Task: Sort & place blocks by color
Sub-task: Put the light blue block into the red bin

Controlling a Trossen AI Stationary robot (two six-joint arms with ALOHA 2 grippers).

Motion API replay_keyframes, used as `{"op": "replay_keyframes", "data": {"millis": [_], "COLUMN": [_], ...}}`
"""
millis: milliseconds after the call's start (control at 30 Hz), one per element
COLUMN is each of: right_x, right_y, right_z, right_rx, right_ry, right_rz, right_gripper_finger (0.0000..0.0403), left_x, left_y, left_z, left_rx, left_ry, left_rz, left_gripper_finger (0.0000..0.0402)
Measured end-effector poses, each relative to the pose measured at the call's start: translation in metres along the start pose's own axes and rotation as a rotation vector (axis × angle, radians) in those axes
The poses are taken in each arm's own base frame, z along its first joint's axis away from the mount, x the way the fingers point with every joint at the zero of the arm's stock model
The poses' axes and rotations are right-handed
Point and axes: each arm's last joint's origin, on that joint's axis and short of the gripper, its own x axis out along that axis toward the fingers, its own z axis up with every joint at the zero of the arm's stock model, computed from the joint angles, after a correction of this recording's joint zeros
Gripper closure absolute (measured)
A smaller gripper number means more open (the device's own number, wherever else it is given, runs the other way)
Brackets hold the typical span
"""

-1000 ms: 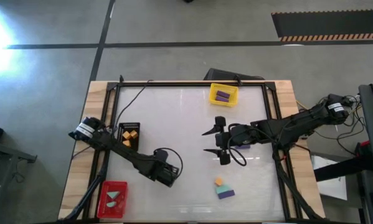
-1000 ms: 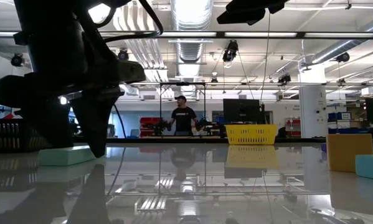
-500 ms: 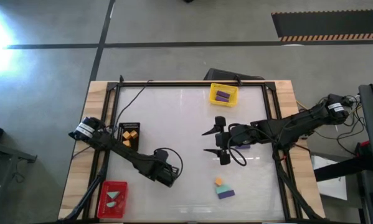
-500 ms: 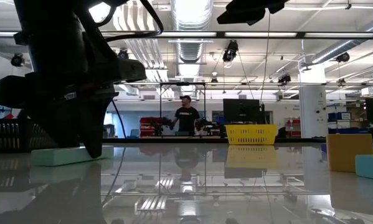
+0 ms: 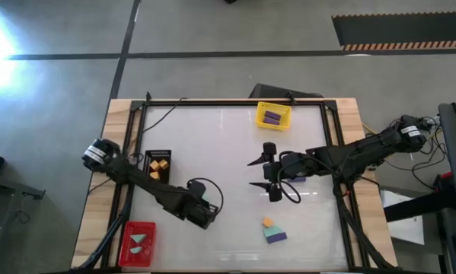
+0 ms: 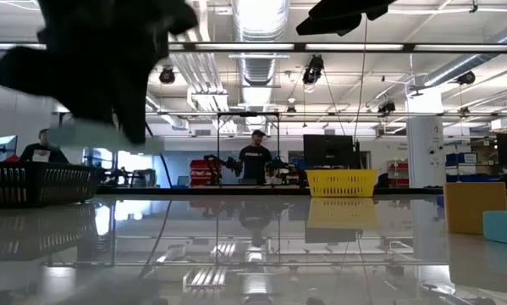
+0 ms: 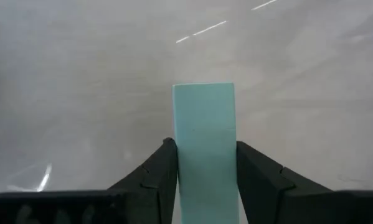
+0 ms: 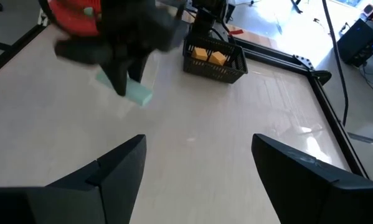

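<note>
- Left gripper (image 7: 205, 180): its two dark fingers are clamped on the long sides of a mint-teal bar (image 7: 204, 146), which sticks out forward between them. The low view shows the bar clear of the table surface, carried in the air.
- Position: in the high view the left gripper sits over the near-left part of the white table (image 5: 228, 144), just right of the red tray (image 5: 125, 243) at the near-left corner.
- Right gripper (image 5: 264, 172): jaws spread wide and holding nothing, hovering over the middle of the table; the arm appears to be waiting.
- Trays: the red tray holds mint-teal pieces; the black tray (image 5: 159, 154) at the left edge holds orange cubes (image 5: 160, 166); the yellow tray (image 5: 274, 107) at the far edge holds two purple bars (image 5: 272, 117).
- Unsorted: a small cluster (image 5: 272, 230) of an orange cube, a mint-teal piece and a purple bar lies near the table's near edge, right of centre, touching or nearly so.
- Step in hand, as judged: transport of a grasped mint-teal bar toward the red tray.
- Next move, as judged: carry the bar left over the red tray, lower within its walls clear of the pieces already there, then part the fingers. The risk is catching the tray rim with the protruding end.
</note>
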Motion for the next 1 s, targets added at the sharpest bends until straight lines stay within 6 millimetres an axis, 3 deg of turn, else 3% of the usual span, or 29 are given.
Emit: {"op": "replay_keyframes", "data": {"millis": [267,433,600,800,1000], "right_x": [0.0,0.0,0.0,0.0,0.0], "right_y": [0.0,0.0,0.0,0.0,0.0], "right_z": [0.0,0.0,0.0,0.0,0.0], "right_rx": [-0.001,-0.001,-0.001,0.0,0.0], "right_ry": [0.003,0.002,0.002,0.002,0.002], "right_rz": [0.0,0.0,0.0,0.0,0.0], "right_gripper_finger": [0.0119,0.0119,0.0119,0.0119,0.0119], "left_x": [-0.049,-0.081,-0.107,-0.122,-0.114], "left_y": [0.004,0.017,0.042,0.064,0.082], "left_z": [-0.002,-0.024,-0.051,-0.089,-0.123], "left_rx": [0.029,0.03,-0.078,-0.204,-0.24], "left_ry": [0.016,0.12,0.2,0.358,0.478], "left_rz": [-0.098,-0.172,-0.122,0.006,0.262], "left_gripper_finger": [0.0287,0.0287,0.0287,0.0287,0.0287]}}
